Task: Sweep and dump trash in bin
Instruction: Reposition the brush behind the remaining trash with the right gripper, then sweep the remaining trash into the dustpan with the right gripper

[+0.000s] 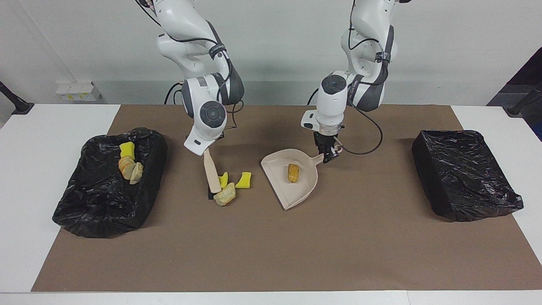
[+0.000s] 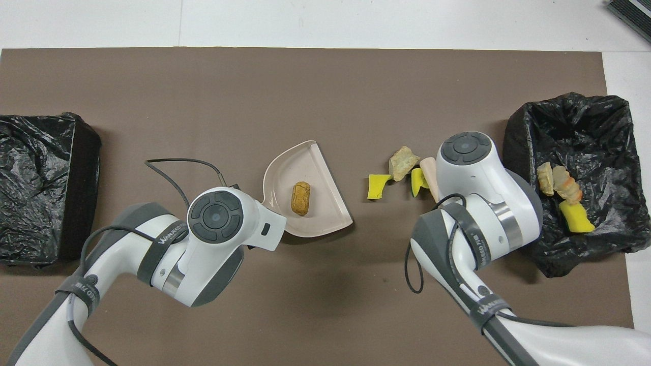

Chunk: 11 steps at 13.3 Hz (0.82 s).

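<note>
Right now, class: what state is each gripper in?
Left gripper: shut on the dustpan handle.
Right gripper: shut on the brush handle, by three trash pieces.

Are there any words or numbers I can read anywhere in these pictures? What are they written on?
"WAN...": white letters on the grey band on the left arm; the rest is too blurred to read for sure.
The grey band on the right arm has the same kind of print, too blurred to read.
The white box by the wall has a yellow label, too small to read.
No numbers or signs show anywhere.
</note>
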### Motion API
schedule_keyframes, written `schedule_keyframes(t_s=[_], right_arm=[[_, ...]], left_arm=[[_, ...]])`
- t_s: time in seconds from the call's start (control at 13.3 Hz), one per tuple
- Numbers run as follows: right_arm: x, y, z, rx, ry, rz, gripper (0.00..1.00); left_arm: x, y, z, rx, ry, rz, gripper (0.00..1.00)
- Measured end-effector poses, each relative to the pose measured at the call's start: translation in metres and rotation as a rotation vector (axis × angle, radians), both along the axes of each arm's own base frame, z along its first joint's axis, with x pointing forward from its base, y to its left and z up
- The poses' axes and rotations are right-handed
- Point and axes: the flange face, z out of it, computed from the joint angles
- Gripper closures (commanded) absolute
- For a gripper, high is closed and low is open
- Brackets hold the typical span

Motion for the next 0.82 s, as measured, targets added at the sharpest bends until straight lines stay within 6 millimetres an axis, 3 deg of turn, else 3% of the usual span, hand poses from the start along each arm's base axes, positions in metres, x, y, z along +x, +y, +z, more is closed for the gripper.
schedule_keyframes(t_s=[0.6,0.82], right_arm=[[-0.035,0.109,0.012,0.333,0.093,-0.213,1.00],[-0.037,0.124,0.028,0.366,0.107,-0.238,1.00]], left_arm=[[-0.001,-0.001,0.000,0.001,0.001,0.001,1.00],[-0.001,-0.001,0.000,0.000,0.001,0.001,1.00]])
